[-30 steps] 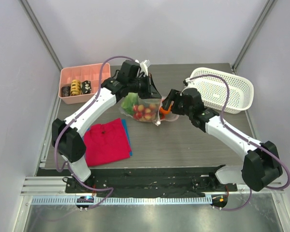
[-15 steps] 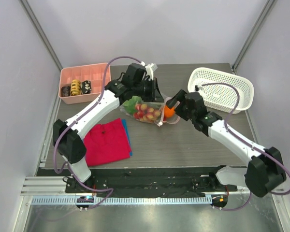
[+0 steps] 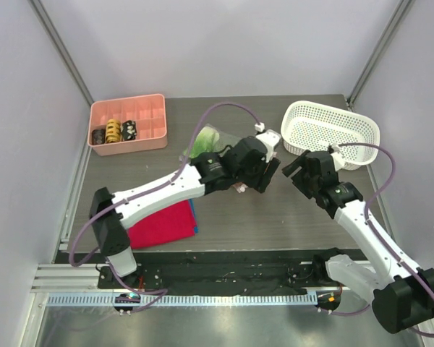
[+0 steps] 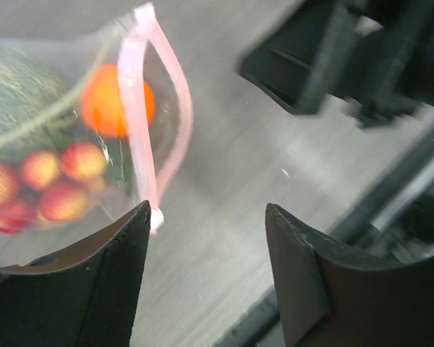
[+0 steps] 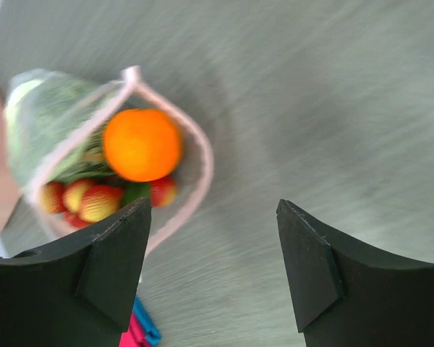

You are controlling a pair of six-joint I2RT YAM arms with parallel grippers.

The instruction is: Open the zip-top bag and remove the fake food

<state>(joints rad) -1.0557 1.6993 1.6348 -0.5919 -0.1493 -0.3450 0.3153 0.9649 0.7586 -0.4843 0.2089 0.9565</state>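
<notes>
The zip-top bag (image 3: 218,142) lies on the table behind my left arm, which covers most of it in the top view. Its pale pink zip strip (image 4: 140,116) gapes open. Inside it, the fake food shows through the mouth: an orange ball (image 5: 142,144), red berries (image 5: 87,199) and green leafy vegetables (image 5: 47,119). My left gripper (image 4: 206,210) is open over bare table just right of the bag's mouth, holding nothing. Farther right, my right gripper (image 5: 213,206) is open too, apart from the bag, with nothing between its fingers.
A pink tray (image 3: 141,137) with small rolls sits at the back left. A white lattice basket (image 3: 333,134) stands at the back right, close behind the right gripper. A red cloth (image 3: 159,224) over a blue one lies near the left arm's base.
My left gripper has opened and let go of the bag, then swung right and nearer. The bag has dropped to the table. The right gripper has drawn back to the right.
</notes>
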